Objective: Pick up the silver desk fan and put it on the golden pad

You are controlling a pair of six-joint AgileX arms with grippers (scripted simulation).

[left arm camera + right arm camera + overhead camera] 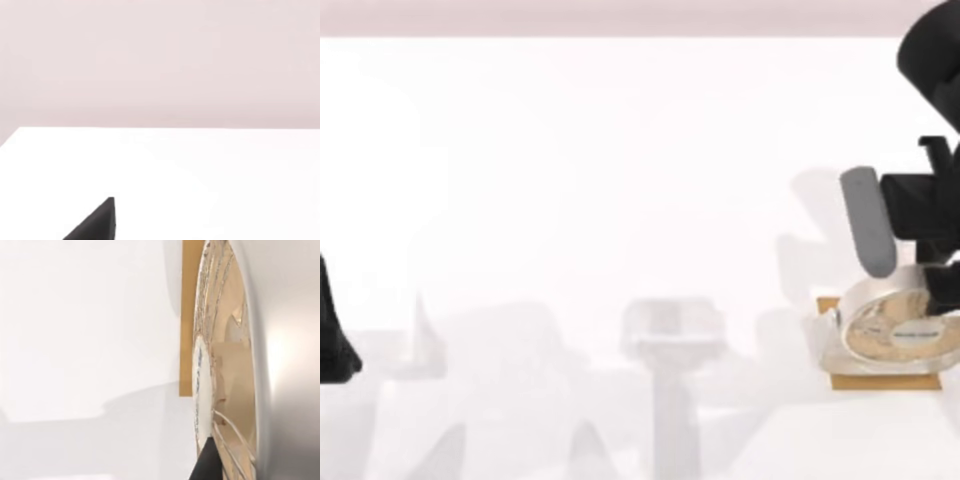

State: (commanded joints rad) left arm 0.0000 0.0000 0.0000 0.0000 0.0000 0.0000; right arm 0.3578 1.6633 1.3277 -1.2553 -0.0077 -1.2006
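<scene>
Resting on the golden pad [885, 381] near the table's [620, 200] right edge, the silver desk fan [890, 322], ring tilted, grille facing up; right tool [920, 290] just above and against it, grip state impossible to tell; left arm [335, 340] parked at the left edge

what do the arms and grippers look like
Both arms are matte black. The right arm has a bulky rounded link, a boxy black wrist block and one long rounded grey wrist camera. The left arm shows only a dark tapered sliver at the table's left edge.
</scene>
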